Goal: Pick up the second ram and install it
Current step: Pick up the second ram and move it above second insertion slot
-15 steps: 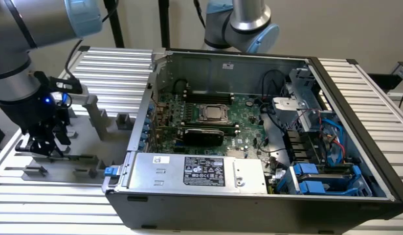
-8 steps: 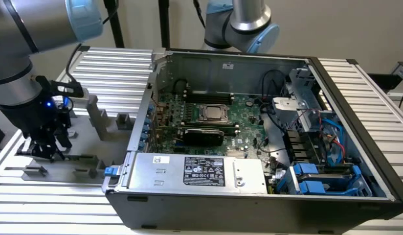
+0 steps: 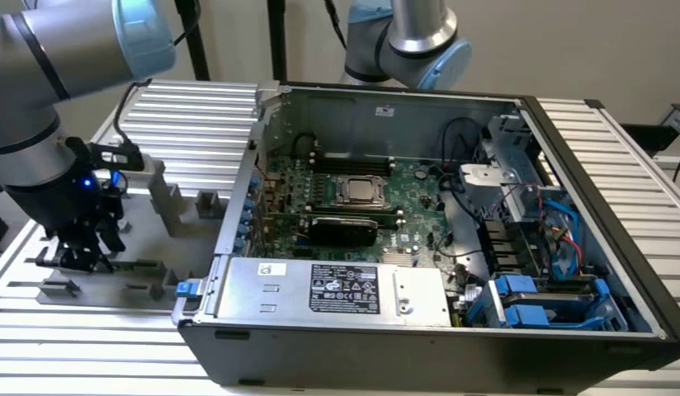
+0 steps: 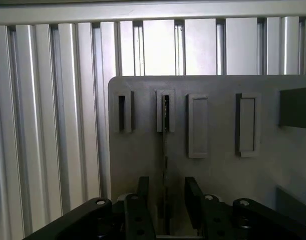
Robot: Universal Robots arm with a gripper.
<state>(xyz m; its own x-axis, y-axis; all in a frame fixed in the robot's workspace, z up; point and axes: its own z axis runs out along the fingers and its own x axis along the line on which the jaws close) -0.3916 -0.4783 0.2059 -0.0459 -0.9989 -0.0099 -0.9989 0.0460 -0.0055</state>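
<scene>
Exterior view: the gripper (image 3: 82, 250) hangs low over the gray fixture plate (image 3: 153, 252), which lies on the slatted counter (image 3: 87, 346) at the exterior view's left. The open computer case (image 3: 428, 351) stands just beside the plate, toward the exterior view's right, with its motherboard (image 3: 351, 202) facing up. The case wall rises between the plate and the board, so any path across looks as if it must clear that edge. Above the plate there is open room, apart from a few upright gray blocks. From here the second ram is too thin to pick out beneath the gripper.

Wrist view: the second ram (image 4: 165, 150) stands on its edge in the plate (image 4: 218, 175), seen as a thin dark line. Its long axis runs from a slotted holder block (image 4: 165, 111) straight back into the gap of the gripper (image 4: 166, 182). The fingers (image 4: 142, 200) are spread, one on each side of the stick, their faces parallel to its flat sides. A sliver of plate shows on either side, so they straddle the stick without pinching it. It sits nearly centred, perhaps a touch nearer one finger. The neighbouring holder blocks (image 4: 198, 125) stand well clear of the fingers.
</scene>
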